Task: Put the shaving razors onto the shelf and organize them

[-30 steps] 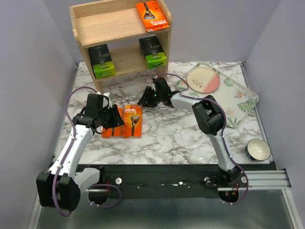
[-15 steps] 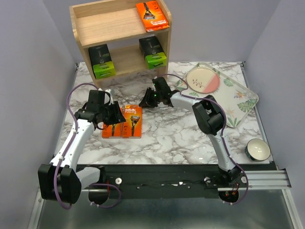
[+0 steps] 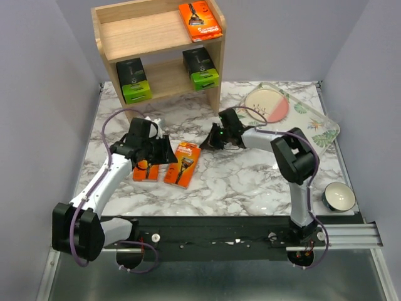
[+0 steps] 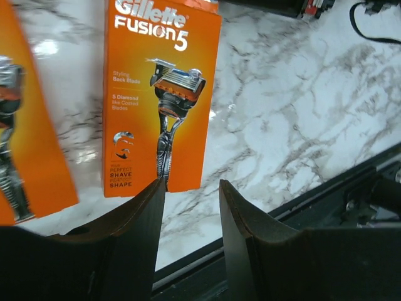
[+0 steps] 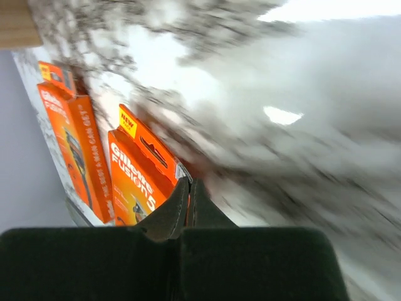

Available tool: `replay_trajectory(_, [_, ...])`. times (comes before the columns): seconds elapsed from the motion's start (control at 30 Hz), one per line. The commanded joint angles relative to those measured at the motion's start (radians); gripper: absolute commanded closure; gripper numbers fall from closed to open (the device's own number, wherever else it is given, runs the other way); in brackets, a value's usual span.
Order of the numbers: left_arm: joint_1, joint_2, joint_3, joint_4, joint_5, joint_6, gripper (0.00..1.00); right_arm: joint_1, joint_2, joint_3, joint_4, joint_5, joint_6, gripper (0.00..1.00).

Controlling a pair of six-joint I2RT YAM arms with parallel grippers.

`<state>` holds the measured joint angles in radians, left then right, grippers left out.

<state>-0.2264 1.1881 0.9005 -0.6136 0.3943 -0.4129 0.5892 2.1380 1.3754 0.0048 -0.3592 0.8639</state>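
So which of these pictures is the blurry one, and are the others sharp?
Right wrist view: the marble table is smeared into streaks with a white glare spot, though the orange razor packs at left are readable. Left wrist view: sharp, print on the packs legible, while the left gripper shows dark jaws with little detail. Top view: evenly lit and crisp, only soft shadows.

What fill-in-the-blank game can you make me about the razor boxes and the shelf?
1. The only razor pack on the top tier of the shelf is coloured ____.
2. The number of orange razor packs lying on the marble table is ____.
3. The two dark packs with green ends sit on the shelf's ____ tier.
4. The left end effector has its jaws ____.

Missing words: orange, two, lower, open.
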Motion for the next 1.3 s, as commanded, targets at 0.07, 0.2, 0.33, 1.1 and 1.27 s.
replay_trajectory(0.07, [-0.2, 0.051, -0.057, 0.135, 0.072, -0.05, 0.56, -0.123, -0.248, -0.319, -0.091, 0.124, 0.041, 0.99])
replay_trajectory(0.2, [-0.293, 0.117, -0.075, 0.146, 0.04, -0.061, 0.56, -0.135, -0.364, -0.439, -0.118, 0.131, 0.07, 1.0])
replay_trajectory(0.33, [-0.323, 0.198, -0.117, 0.17, 0.043, -0.107, 0.6, -0.135, -0.444, -0.532, -0.144, 0.131, 0.135, 0.99])
replay_trajectory(1.1, [-0.33, 0.671, 0.195, 0.166, -0.111, 0.194, 0.72, -0.176, -0.643, -0.612, 0.026, 0.048, -0.179, 0.38])
replay_trajectory(1.27, [-0.329, 0.57, 0.179, 0.189, -0.104, 0.14, 0.69, -0.18, -0.489, -0.524, 0.063, -0.065, -0.236, 0.41])
